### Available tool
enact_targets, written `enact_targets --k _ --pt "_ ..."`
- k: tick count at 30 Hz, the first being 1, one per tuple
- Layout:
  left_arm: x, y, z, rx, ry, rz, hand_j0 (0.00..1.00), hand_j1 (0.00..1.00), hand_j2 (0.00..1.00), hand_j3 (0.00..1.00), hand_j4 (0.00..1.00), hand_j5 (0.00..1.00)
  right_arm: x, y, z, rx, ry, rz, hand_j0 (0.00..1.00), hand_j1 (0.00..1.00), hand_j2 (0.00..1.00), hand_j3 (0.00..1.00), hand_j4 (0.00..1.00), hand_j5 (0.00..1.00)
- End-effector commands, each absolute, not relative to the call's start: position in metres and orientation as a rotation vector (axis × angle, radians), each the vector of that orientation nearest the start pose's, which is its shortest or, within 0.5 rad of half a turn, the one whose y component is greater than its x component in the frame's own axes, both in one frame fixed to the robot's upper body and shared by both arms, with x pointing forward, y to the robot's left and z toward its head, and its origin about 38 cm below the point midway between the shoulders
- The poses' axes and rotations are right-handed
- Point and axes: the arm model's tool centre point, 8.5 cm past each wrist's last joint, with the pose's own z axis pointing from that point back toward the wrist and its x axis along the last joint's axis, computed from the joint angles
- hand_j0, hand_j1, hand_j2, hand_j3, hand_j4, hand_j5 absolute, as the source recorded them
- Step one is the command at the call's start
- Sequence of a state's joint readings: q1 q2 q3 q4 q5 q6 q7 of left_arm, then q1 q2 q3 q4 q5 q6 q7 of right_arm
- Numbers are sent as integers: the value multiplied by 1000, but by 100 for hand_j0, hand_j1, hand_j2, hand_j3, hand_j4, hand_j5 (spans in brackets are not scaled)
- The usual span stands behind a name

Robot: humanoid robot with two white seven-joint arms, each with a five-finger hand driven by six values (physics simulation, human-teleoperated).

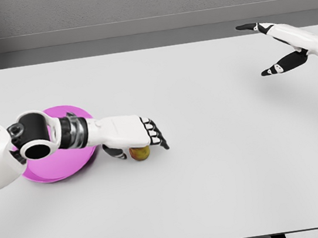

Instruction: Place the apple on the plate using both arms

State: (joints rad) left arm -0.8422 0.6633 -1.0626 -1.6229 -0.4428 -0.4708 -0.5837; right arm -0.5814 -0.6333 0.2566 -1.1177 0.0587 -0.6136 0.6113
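— Where does the small round yellow-red apple lie?
— On the flat white worktop, just right of the round pink plate at the left, under the left hand.
— And the right hand?
— Far right, toward the back, well apart.

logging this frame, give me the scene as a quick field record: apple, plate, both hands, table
apple: on the table, just right of the plate, not on it
plate: pink, lower left, partly hidden by the left arm
left hand: over the apple, fingers curled around it, grip unclear
right hand: far right, open, holding nothing
table: white
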Motion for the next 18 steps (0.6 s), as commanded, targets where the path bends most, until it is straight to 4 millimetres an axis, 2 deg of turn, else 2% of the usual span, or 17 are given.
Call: enact_targets --k 1,18 --pt "395 147 177 -146 1621 3018 82 82 82 82 82 82 470 -370 217 -226 -1698 1382 100 100 100 100 100 100" --pt "396 147 172 -145 1595 3039 80 80 80 80 80 80 467 -374 216 -234 -1683 1394 100 100 100 100 100 100"
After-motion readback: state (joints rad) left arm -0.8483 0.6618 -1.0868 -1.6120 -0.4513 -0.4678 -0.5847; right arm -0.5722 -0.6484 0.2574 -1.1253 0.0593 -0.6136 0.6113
